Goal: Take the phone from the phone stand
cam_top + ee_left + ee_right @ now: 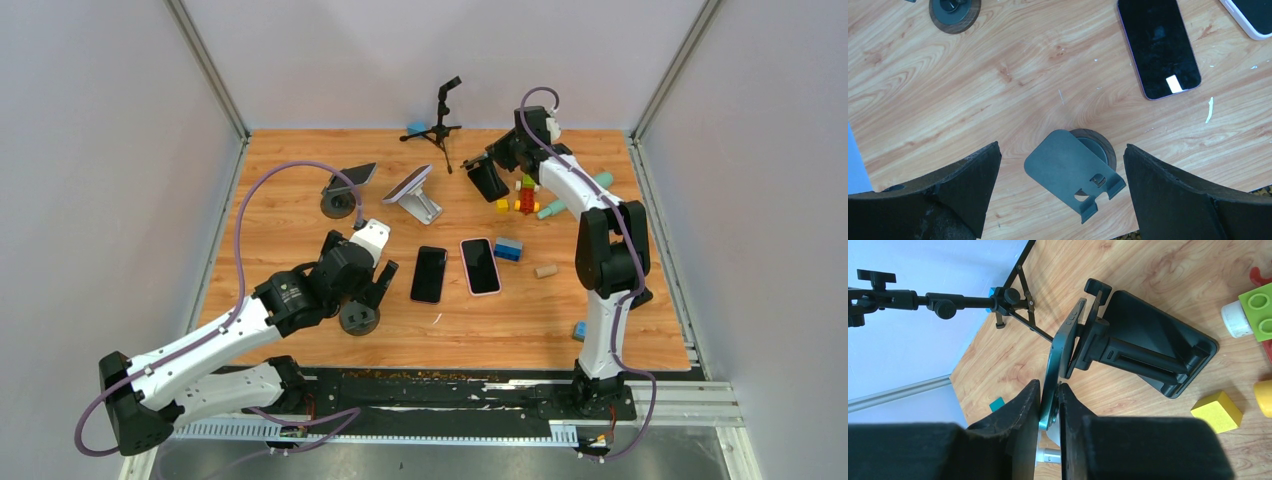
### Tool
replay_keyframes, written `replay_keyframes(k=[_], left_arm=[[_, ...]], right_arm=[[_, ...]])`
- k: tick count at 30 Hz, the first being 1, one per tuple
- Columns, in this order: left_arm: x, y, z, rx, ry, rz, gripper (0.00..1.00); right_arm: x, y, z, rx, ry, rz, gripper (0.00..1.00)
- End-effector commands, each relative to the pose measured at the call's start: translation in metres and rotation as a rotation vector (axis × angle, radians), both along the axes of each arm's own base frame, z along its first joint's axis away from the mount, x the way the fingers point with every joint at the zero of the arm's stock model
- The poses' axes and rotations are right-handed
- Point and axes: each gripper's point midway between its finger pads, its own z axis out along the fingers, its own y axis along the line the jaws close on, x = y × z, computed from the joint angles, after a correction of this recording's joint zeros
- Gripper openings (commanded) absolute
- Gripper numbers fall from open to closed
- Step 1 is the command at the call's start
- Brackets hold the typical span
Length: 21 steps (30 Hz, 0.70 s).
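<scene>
Pale walls close in a wood-grain table (290, 250). Toward its far right side the phone (1062, 347), dark-cased and seen edge-on, stands tilted in the clamp of a black phone stand (1153, 357). The right gripper (1049, 395) is closed on one end of the phone, its fingers pressed to both faces. Near the stand lie toy blocks (1218, 410), and a black tripod (1013, 300) stands beyond it. Nearer the middle, a dark phone (429, 273) and a pink-rimmed phone (480, 266) lie flat, screens up. The left gripper (378, 287) hangs with jaws spread wide, holding nothing, above an empty round-based stand (1075, 172).
</scene>
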Motion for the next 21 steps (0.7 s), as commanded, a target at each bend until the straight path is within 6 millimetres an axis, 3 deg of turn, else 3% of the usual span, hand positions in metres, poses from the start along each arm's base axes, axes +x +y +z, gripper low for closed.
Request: replay_keyframes(k=[1, 12, 21], left_arm=[[0.003, 0.002, 0.003, 0.011, -0.018, 0.004, 1.00], [0.003, 0.004, 0.004, 0.014, -0.023, 0.013, 1.00], [0.004, 0.006, 0.010, -0.006, -0.043, 0.021, 1.00]], right_arm=[[0.009, -0.001, 0.073, 0.034, -0.164, 0.017, 0.00], [0.001, -0.006, 0.107, 0.052, -0.229, 0.101, 0.00], [-0.035, -0.008, 0.136, -0.007, -0.300, 0.206, 0.00]])
